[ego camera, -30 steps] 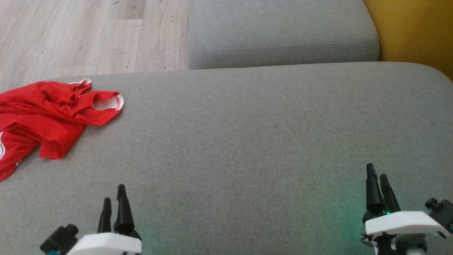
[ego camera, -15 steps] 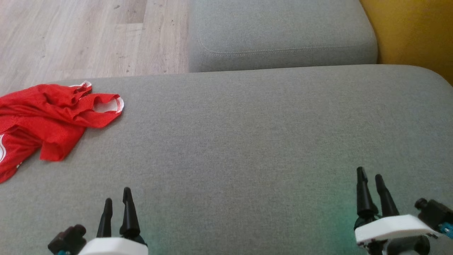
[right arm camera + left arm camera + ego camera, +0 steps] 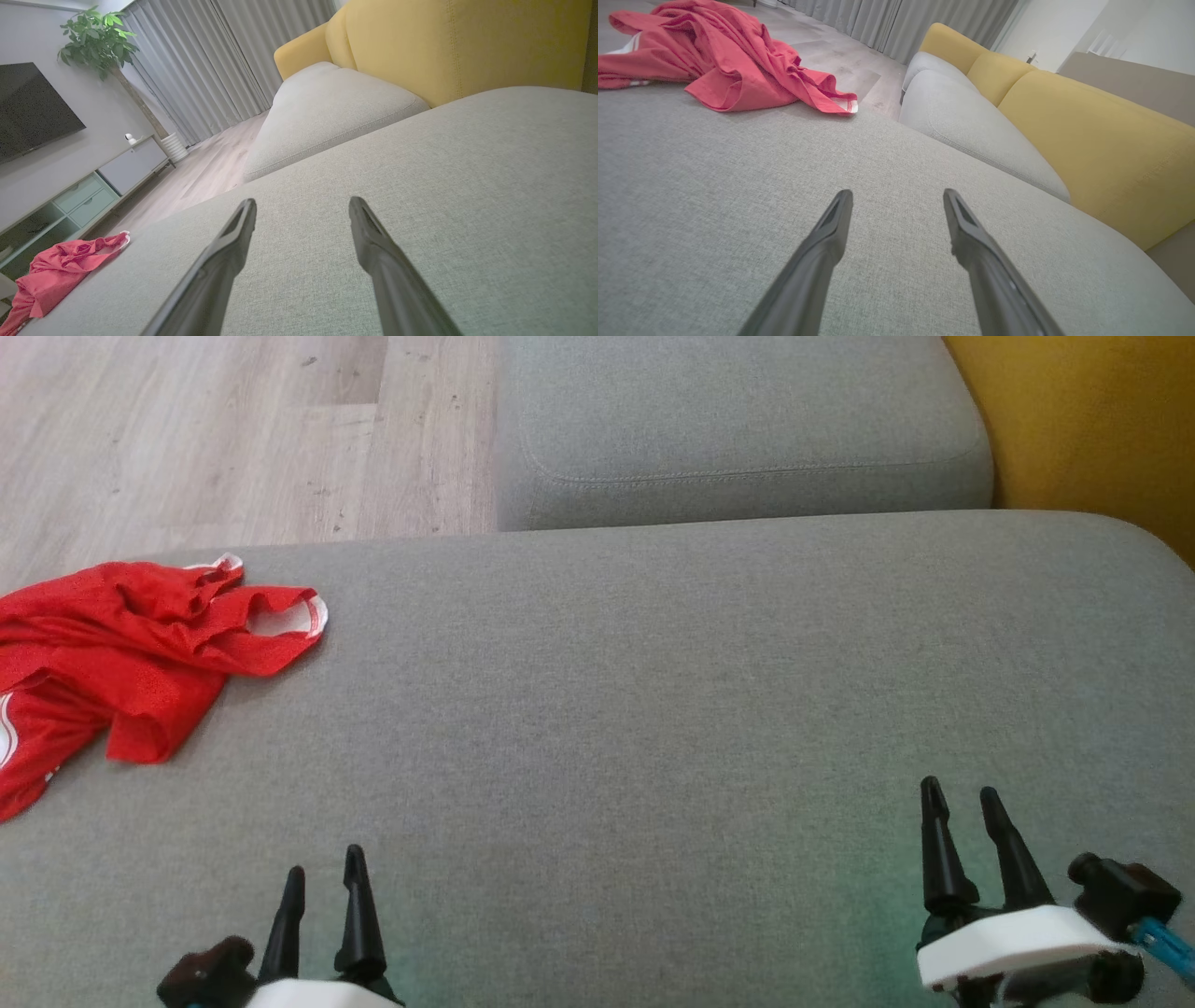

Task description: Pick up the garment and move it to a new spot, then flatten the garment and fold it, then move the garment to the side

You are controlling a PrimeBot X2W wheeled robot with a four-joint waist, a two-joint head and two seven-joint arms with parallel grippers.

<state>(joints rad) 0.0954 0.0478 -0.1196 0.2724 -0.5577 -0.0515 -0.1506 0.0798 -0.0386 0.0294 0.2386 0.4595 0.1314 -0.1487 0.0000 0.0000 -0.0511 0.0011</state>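
The garment (image 3: 131,653) is a crumpled red shirt with white trim, lying at the far left of the grey sofa cushion (image 3: 653,691). It also lies at the upper left of the left wrist view (image 3: 719,65) and at the lower left of the right wrist view (image 3: 60,270). My left gripper (image 3: 324,877) hovers open over the cushion's near left, well short of the garment, nothing between its fingers. Over the near right, my right gripper (image 3: 960,793) is open and empty too.
A second grey seat cushion (image 3: 738,429) lies beyond the first, with a yellow sofa back (image 3: 1083,420) to the right. Wooden floor (image 3: 233,429) shows at the upper left. A TV cabinet (image 3: 93,186), a plant (image 3: 100,42) and curtains (image 3: 201,70) stand across the room.
The head camera has tilted a little, so the scene sits lower. Both grippers have slid down and slightly inward in the head view. The garment has not moved.
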